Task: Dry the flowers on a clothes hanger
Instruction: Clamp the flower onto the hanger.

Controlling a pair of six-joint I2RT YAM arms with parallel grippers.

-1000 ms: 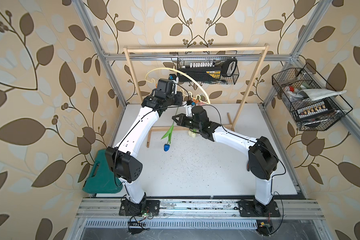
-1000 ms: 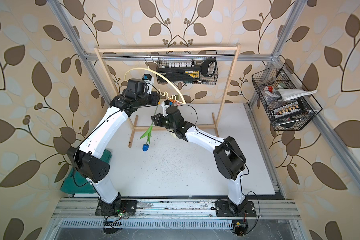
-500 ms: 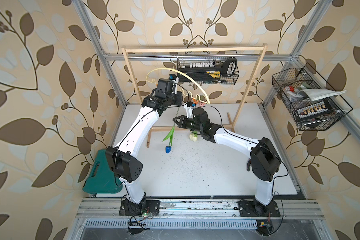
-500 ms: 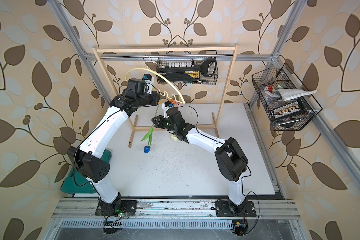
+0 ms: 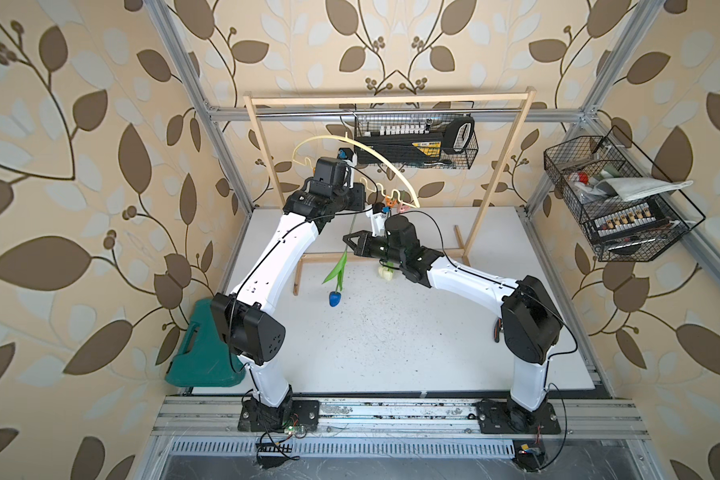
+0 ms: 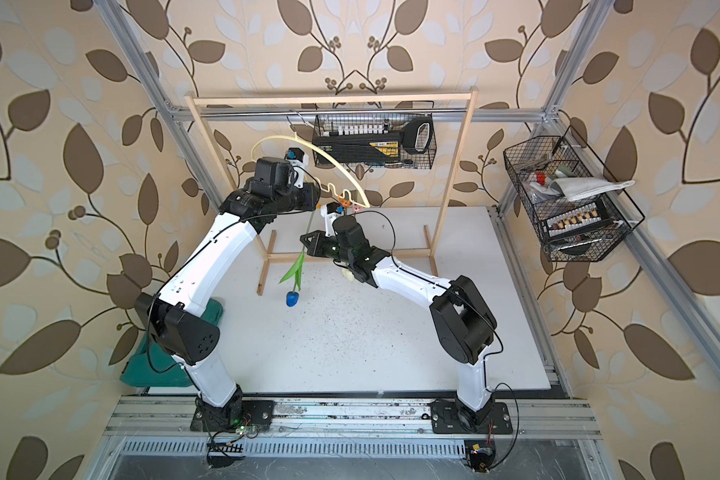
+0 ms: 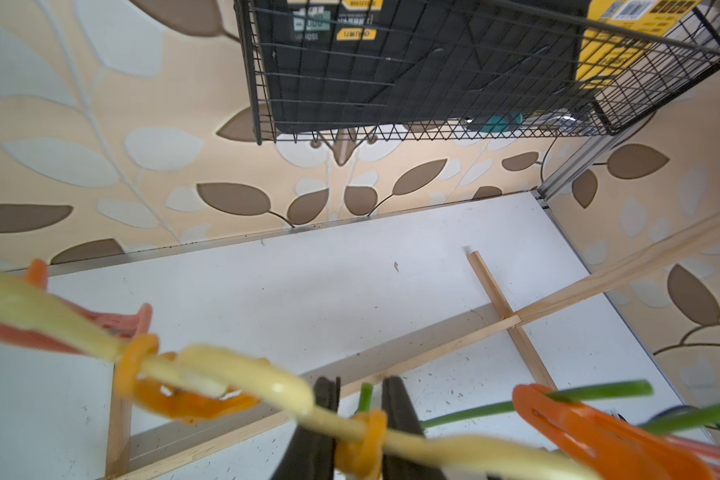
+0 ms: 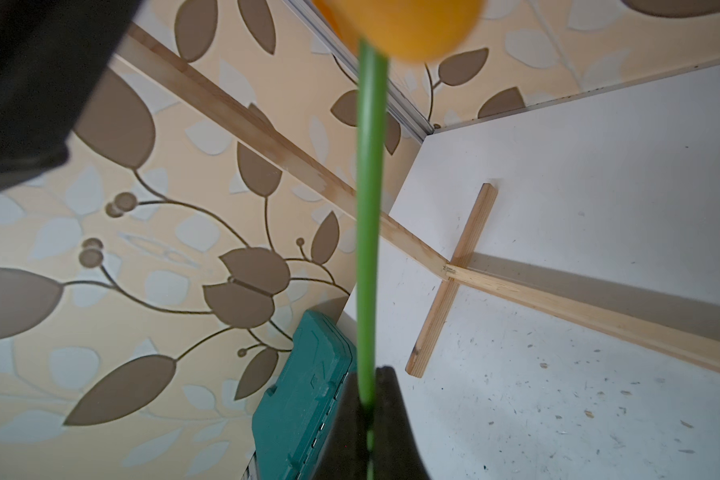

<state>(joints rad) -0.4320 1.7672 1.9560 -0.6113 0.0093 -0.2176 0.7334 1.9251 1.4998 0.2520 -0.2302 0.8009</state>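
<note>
At the lower left of both top views one green case sits beside the worktop, half hidden behind the left arm's elbow.

Right of it, at upper centre, the left gripper is masked by its own wrist in the top views. The left wrist view shows its jaws clenched on one small orange peg that rides the wavy bar of the clothes hanger, with a cut green stem end poking up between them. The one hanger hangs tilted under the top bar of the wooden rack; what its thin hook catches I cannot tell. The pegs are blurred: at least three are orange, and the pink ones are cut off at the frame edges.

At centre frame, one blue tulip hangs head down above the worktop. The right gripper has its jaws closed tight on the tulip's stem, whose top vanishes into an orange blur in the right wrist view. Just right of it, one cream tulip head peeks from beneath the right arm; a second cannot be made out. Two more green stems cross the lower right of the left wrist view.

There are two wire baskets: the back basket and, at far right, the side basket.
</note>
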